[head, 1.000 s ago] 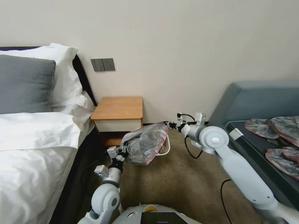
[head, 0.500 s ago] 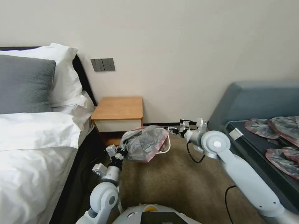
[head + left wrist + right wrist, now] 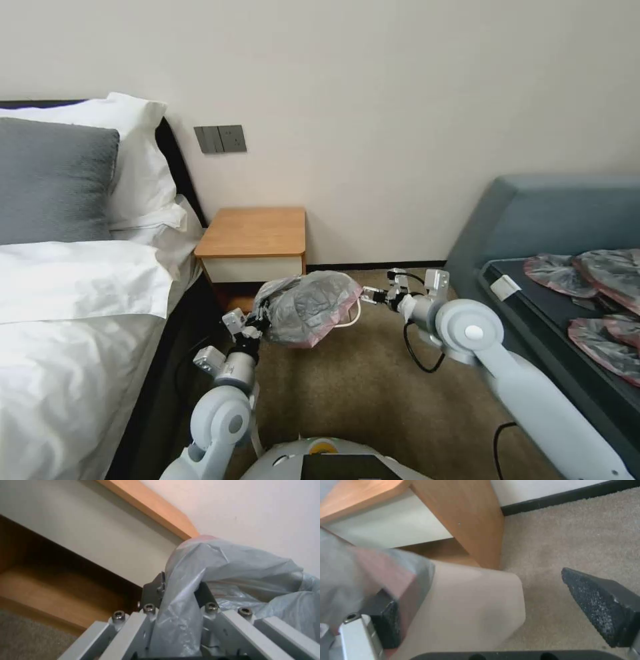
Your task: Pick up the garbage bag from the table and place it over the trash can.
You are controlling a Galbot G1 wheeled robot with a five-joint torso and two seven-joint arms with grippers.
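The robot's left gripper [image 3: 257, 325] has its jaws clamped on a pinched fold of the garbage bag [image 3: 308, 308], whose grey plastic bunches up between the fingers [image 3: 151, 592] in the left wrist view. From that grip the bag balloons away toward the right gripper [image 3: 370, 294], draping over most of the trash can [image 3: 353, 318], which stands on the carpet [image 3: 373, 393] just beside the nightstand [image 3: 257, 231].

The right gripper's jaws stand apart: one pad [image 3: 388, 622] lies against the bag's pinkish rim [image 3: 380, 562] at the can's edge, while the other [image 3: 603, 605] hangs clear over the carpet, nothing between them. By the look of it, this side has let go so the rim can settle around the can's lip, while the left side holds on to keep the opening stretched.

The bag is off the nightstand and over the can, though the near rim appears not yet pulled down.
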